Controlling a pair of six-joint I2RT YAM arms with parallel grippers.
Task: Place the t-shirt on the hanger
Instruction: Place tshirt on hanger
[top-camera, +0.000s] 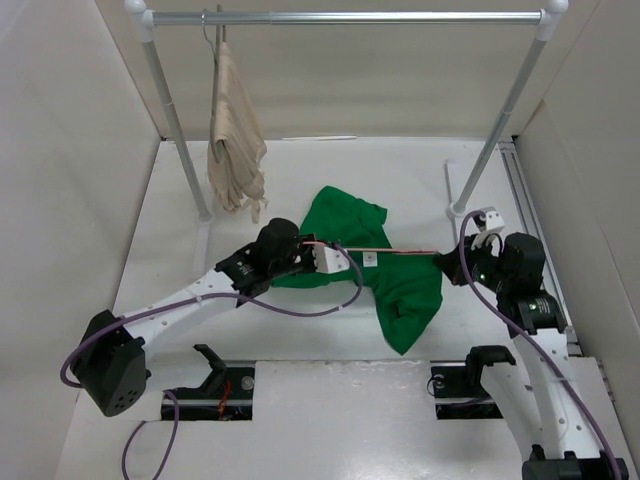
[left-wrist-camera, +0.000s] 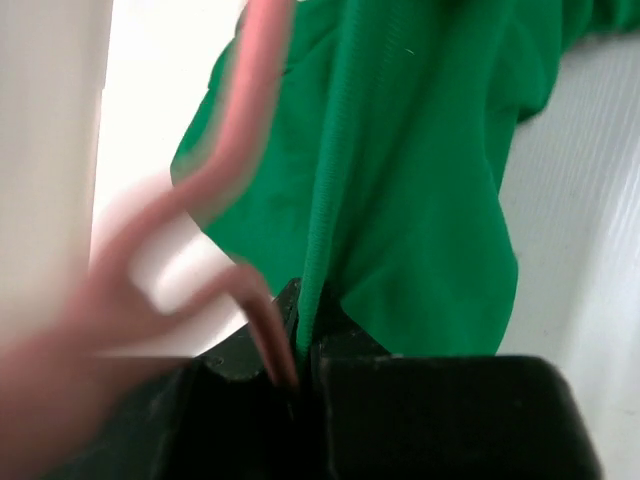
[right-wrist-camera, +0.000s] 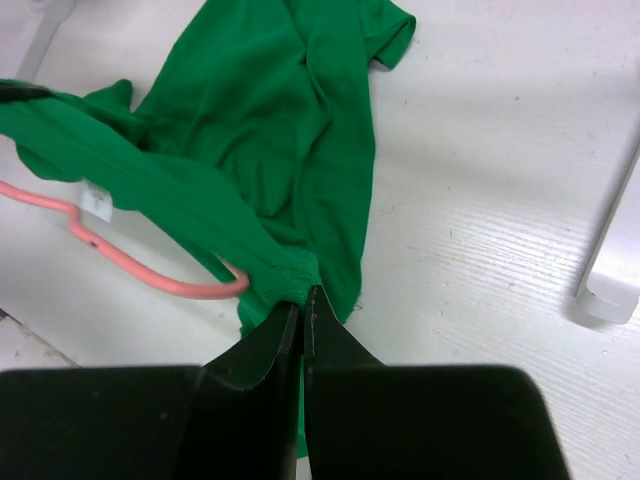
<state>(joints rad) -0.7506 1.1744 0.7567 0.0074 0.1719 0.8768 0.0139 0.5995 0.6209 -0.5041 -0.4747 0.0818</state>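
While left gripper (left-wrist-camera: 300, 345) clamps shirt (top-camera: 400, 290) edge beside hanger (left-wrist-camera: 252, 100) wire and right gripper (right-wrist-camera: 302, 300) pinches shirt's far edge, shirt lies mid-table. Hold fabric taut; ease wire toward shoulder, no jerks.

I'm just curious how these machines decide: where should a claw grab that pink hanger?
Probably the bare wire of the hanger beside the t-shirt, coming from above and across the wire. That stretch is thin and clear of fabric, whereas further along it runs into the folds.
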